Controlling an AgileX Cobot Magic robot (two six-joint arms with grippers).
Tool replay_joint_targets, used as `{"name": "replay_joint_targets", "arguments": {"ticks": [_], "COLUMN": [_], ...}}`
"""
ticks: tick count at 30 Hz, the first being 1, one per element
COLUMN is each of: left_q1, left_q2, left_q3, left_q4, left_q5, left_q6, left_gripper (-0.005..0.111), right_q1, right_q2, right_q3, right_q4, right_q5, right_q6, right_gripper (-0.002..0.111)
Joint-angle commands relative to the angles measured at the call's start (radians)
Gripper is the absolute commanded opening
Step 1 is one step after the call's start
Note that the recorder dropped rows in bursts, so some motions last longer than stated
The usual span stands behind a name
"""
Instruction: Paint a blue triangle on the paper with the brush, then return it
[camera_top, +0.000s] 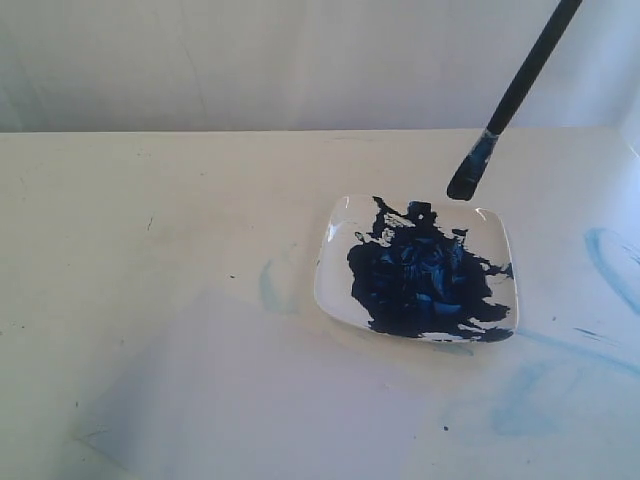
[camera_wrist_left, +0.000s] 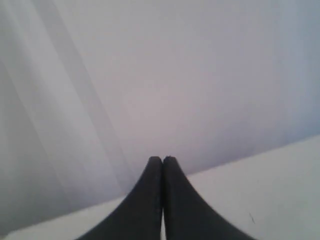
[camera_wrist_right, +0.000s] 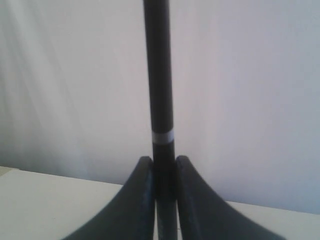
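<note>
- Currently the right gripper (camera_wrist_right: 163, 165) pinches the black handle of the brush (camera_wrist_right: 159, 75); its two dark fingers (camera_wrist_right: 144, 172) press on either side of the shaft, just below a pale band (camera_wrist_right: 163, 136) around it.
- Seen from the exterior camera, the brush (camera_top: 520, 85) slants down from the upper right, and its blue-stained ferrule (camera_top: 484, 148) and dark tip point at the plate (camera_top: 335, 290).
- The tip hangs in the air by the plate's far rim, apart from the paint (camera_top: 420, 275).
- That paint is a thick, dark blue blob covering most of the white square plate.
- The paper (camera_top: 230, 390) lies flat on the table (camera_top: 120, 200), toward the near left of the plate; it is a pale, slightly greyer sheet whose right edge I cannot trace.
- Faint light-blue smears (camera_top: 268, 285) mark the table just left of the plate, with more to its right.
- The left gripper (camera_wrist_left: 162, 161) has its jaws pressed together with nothing between them, facing the pale wall (camera_wrist_left: 175, 65) and the table's edge.
</note>
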Motion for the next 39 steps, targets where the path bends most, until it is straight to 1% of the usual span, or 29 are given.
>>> {"name": "replay_joint_targets", "arguments": {"ticks": [1,2,3,5,7,8,9,11,12,14,15,16,17,18,19,21,23,24,25,26,29,32,35,39], "left_q1": [0.003,0.003,0.003,0.003,0.003,0.003,0.003,0.003,0.001,-0.001,-0.001,-0.001,-0.001,-0.001,-0.002,-0.025,-0.057,-0.072,-0.082,-0.089,-0.093,-0.093,-0.093,-0.093], "left_q2": [-0.004,-0.004,-0.004,-0.004,-0.004,-0.004,-0.004,0.009,0.024,0.088,0.132,0.183,0.238,0.286,0.348,0.482,0.609,0.677,0.742,0.800,0.926,1.010,1.062,1.088], "left_q3": [0.004,0.004,0.004,0.004,0.004,-0.012,-0.040,-0.144,-0.199,-0.342,-0.409,-0.471,-0.526,-0.569,-0.619,-0.704,-0.759,-0.780,-0.792,-0.810,-0.825,-0.804,-0.769,-0.713], "left_q4": [-0.016,-0.060,-0.072,-0.114,-0.187,-0.268,-0.317,-0.338,-0.327,-0.262,-0.236,-0.217,-0.222,-0.259,-0.330,-0.544,-0.746,-0.826,-0.868,-0.889,-0.883,-0.891,-0.899,-0.903], "left_q5": [-0.279,-0.304,-0.312,-0.344,-0.427,-0.379,-0.297,-0.019,0.116,0.429,0.519,0.613,0.689,0.758,0.834,1.006,1.178,1.258,1.308,1.356,1.457,1.501,1.501,1.440], "left_q6": [-0.034,-0.095,-0.133,-0.143,-0.171,-0.230,-0.263,-0.316,-0.316,-0.316,-0.303,-0.256,-0.179,-0.103,0.015,0.308,0.538,0.622,0.666,0.676,0.676,0.696,0.731,0.756], "left_gripper": [0.000,0.000,0.000,0.000,0.000,0.000,0.000,0.000,0.000,0.000,0.000,0.000,0.000,0.000,0.000,0.000,0.000,0.000,0.000,0.000,0.000,0.000,0.000,0.000], "right_q1": [-0.002,-0.002,-0.002,-0.002,-0.002,-0.002,-0.002,-0.002,-0.002,-0.002,-0.002,-0.002,-0.002,-0.002,-0.002,-0.002,-0.002,-0.002,-0.002,-0.002,-0.002,-0.002,-0.002,-0.002], "right_q2": [0.001,0.001,0.001,0.001,0.001,0.001,0.001,0.001,0.001,0.001,0.001,0.001,0.001,0.001,0.001,0.001,0.001,0.001,0.001,0.001,0.001,0.001,0.001,0.001], "right_q3": [0.005,0.005,0.005,0.005,0.005,0.005,0.005,0.005,0.005,0.005,0.005,0.005,0.005,0.005,0.005,0.005,0.005,0.005,0.005,0.005,0.005,0.005,0.005,0.005], "right_q4": [0.002,0.002,0.002,0.002,0.002,0.002,0.002,0.002,0.002,0.002,0.002,0.002,0.002,0.002,0.002,0.002,0.002,0.002,0.002,0.002,0.002,0.004,0.004,0.004], "right_q5": [0.007,0.007,0.007,0.008,0.008,0.008,0.008,0.008,0.005,-0.005,-0.008,-0.008,-0.008,-0.008,-0.008,-0.008,-0.010,-0.013,-0.018,-0.020,-0.049,-0.095,-0.106,-0.084], "right_q6": [0.008,0.008,0.008,0.016,0.016,0.016,0.016,0.016,0.016,0.016,0.016,0.016,0.016,0.016,0.016,0.016,0.016,0.016,0.016,0.016,0.016,0.016,0.016,0.016], "right_gripper": [0.000,0.000,0.000,0.000,0.000,0.000,0.000,0.000,0.000,0.000,0.000,0.000,0.000,0.000,0.000,0.000,0.000,0.000,0.000,0.000,0.000,0.000,0.000,0.000]}}
